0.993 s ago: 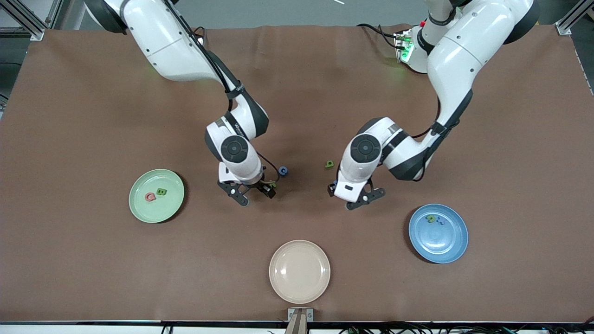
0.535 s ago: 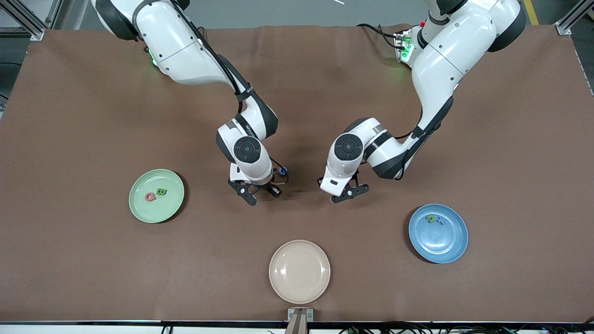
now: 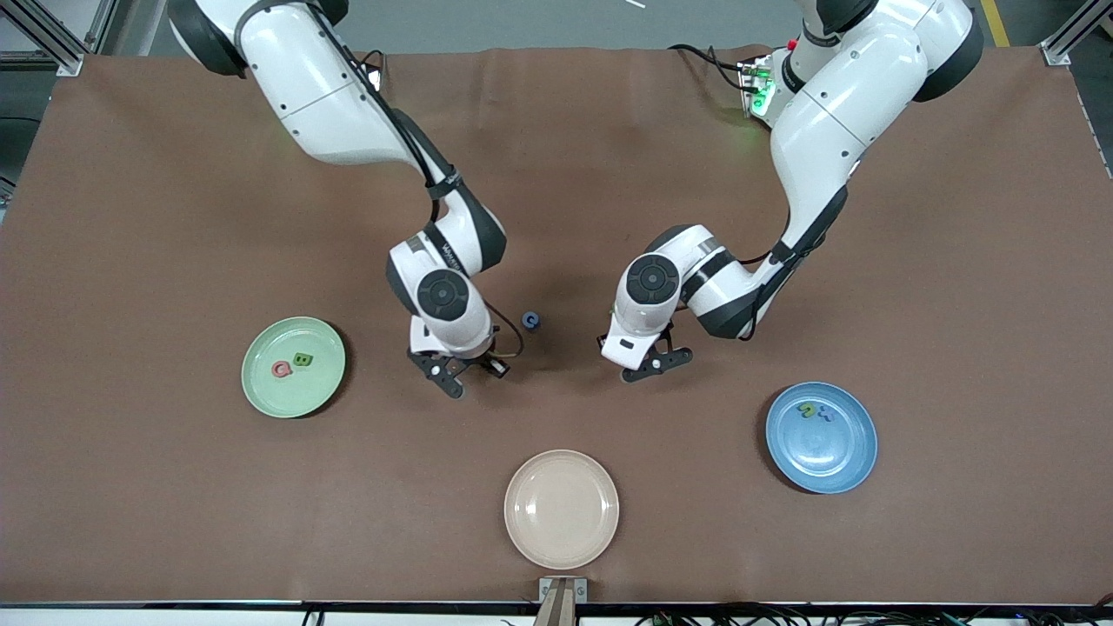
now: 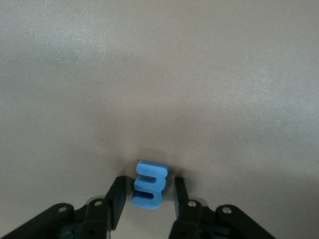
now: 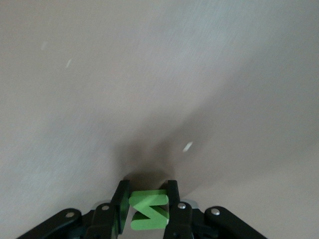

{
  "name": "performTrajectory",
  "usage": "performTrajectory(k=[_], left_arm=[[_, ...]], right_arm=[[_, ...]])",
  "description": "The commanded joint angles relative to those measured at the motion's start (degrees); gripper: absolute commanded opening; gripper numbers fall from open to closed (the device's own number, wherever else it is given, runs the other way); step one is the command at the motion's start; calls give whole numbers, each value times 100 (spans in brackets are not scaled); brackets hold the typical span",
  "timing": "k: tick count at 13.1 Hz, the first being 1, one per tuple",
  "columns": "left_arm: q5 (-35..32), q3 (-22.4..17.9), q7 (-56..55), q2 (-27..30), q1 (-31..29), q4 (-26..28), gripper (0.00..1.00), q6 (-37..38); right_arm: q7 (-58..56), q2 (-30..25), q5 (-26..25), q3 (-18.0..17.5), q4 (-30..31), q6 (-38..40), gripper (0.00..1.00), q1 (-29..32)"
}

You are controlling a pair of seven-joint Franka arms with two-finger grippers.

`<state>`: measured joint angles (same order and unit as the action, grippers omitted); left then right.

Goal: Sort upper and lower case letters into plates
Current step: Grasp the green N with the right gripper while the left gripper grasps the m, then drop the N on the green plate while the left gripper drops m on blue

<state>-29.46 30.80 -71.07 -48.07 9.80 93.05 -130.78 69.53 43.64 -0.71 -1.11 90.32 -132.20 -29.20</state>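
left gripper (image 4: 148,196) closing on a chunky blue letter (image 4: 149,184), right gripper (image 5: 145,204) pinching a green letter (image 5: 148,210), over matte brown table (image 3: 174,217).

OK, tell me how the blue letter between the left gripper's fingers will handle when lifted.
The blue letter looks thick and blocky, so probably stiff and light. The left gripper is closing on only its flat sides, so it might pivot. Its matte surface suggests little slipping.

A cream plate (image 3: 562,509) sits on the brown mat (image 3: 156,217) at six o'clock, close to the edge nearest the front camera. Just past it at six, a small metal bracket (image 3: 562,595) stands at the table's rim.
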Motion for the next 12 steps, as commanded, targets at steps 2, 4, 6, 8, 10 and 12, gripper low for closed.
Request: performTrajectory(k=[2,4,6,8,10,12], left_arm=[[-157,-13,-21,-44,-22,-76,20,-18],[-157,-13,-39,43,-110,-138,7,26],[-183,-13,22,298,-398,-173,3,44],[-192,23,232,377,-593,-409,3,52],[-192,-74,784,439,-820,-498,3,52],[-192,-74,1688,509,-1312,-481,3,70]], right_arm=[[-2199,-952,-70,-92,826,265,0,1229],[-3466,-1225,-69,-92,1188,264,0,1889],[-4391,-1367,-69,-92,1434,221,0,2373],[-4746,-1385,-61,-109,1741,-137,0,2621],[-4747,-1341,-52,-100,2111,-744,0,2622],[-4747,-1332,-52,-100,2121,-755,9,2613]])
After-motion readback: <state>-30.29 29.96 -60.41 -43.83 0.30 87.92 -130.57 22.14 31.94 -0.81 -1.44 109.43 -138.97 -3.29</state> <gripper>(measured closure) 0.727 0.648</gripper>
